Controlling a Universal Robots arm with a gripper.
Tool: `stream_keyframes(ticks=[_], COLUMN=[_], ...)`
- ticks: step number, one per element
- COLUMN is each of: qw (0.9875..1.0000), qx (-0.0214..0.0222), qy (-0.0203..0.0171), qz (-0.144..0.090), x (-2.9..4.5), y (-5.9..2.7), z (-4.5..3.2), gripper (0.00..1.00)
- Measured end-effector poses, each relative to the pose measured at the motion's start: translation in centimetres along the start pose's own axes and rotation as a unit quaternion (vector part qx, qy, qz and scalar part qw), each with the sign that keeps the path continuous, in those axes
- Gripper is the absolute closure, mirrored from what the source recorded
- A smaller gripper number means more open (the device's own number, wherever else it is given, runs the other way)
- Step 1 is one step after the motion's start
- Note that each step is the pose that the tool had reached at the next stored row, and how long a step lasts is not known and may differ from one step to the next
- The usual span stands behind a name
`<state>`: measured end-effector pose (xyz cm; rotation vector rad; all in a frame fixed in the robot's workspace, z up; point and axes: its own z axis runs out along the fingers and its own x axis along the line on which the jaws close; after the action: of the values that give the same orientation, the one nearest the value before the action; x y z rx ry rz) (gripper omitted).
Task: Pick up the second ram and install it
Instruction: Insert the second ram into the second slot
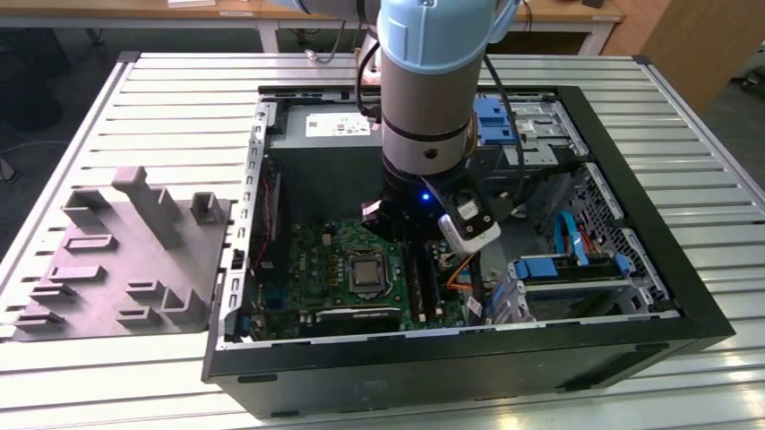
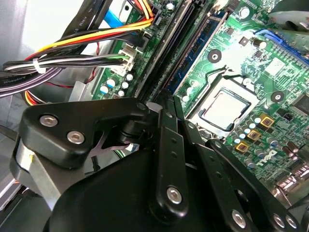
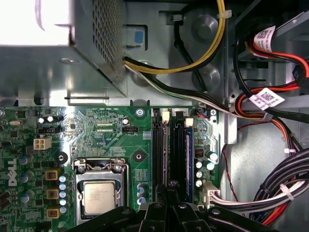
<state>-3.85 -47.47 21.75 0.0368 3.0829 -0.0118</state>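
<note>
Just beneath my pincer [image 3: 170,187], second ram [image 3: 178,154] looks slotted: light, stiff, fragile; hold board edges, not chips. Grip: cannot tell.

A slatted table [image 1: 179,98] of pale ribbed metal spreads across the exterior view under even, soft light. Behind it stands a wooden desk [image 1: 239,11] on white legs. The floor [image 1: 741,130] is dark, and at the exterior view's right stands what may be a wooden cabinet [image 1: 700,45].
</note>
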Motion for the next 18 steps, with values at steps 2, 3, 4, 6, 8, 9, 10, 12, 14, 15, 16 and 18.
stream_keyframes(ticks=[2,3,4,6,8,9,10,12,14,15,16,18], qw=[1.0,1.0,1.0,1.0,1.0,1.0,1.0,1.0,1.0,1.0,1.0,1.0], qx=[-0.0002,0.0,0.0001,0.0002,-0.0018,-0.0032,-0.0039,-0.0041,-0.0042,-0.0044,-0.0045,-0.0049], qy=[-0.0001,0.0,0.0,0.0,-0.0001,-0.0001,-0.0002,-0.0002,-0.0002,-0.0003,-0.0003,-0.0004], qz=[0.0,0.0,0.0,0.0,0.0,0.0,0.0,0.0,0.0,0.0,0.0,0.0], x=[0.03,0.04,0.05,0.06,0.07,0.07,0.07,0.06,0.06,0.06,0.06,0.05], y=[0.01,0.0,0.0,0.0,-0.01,-0.02,-0.01,0.0,0.0,0.0,0.0,0.01], z=[0.11,0.15,0.18,0.19,0.19,0.19,0.2,0.2,0.21,0.2,0.17,0.06], gripper=[0.88,0.88,0.88,0.88,0.88,0.88,0.88,0.88,0.88,0.88,0.88,0.88])
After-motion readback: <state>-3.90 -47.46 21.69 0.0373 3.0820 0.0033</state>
